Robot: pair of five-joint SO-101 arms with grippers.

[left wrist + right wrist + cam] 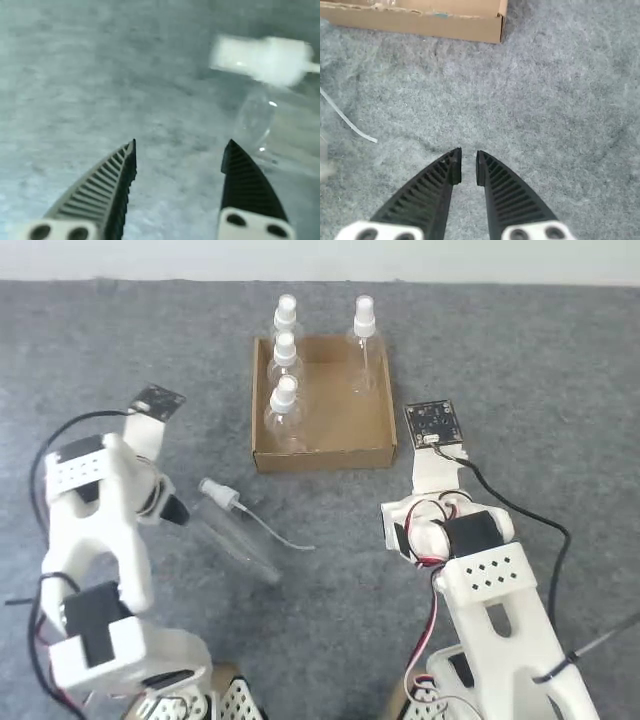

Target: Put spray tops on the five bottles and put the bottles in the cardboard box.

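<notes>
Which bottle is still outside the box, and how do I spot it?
Find the cardboard box on the grey carpet. Between it and the left arm, a clear bottle lies on its side. The other four bottles stand upright with white spray tops.

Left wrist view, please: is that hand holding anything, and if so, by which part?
Nothing is held: the left hand is open, the bottle lying just beyond it.

no text, label, number or sign could be read anywhere: the cardboard box point(322, 455) was plain brown, and the bottles point(285, 420) were clear and unmarked.
</notes>
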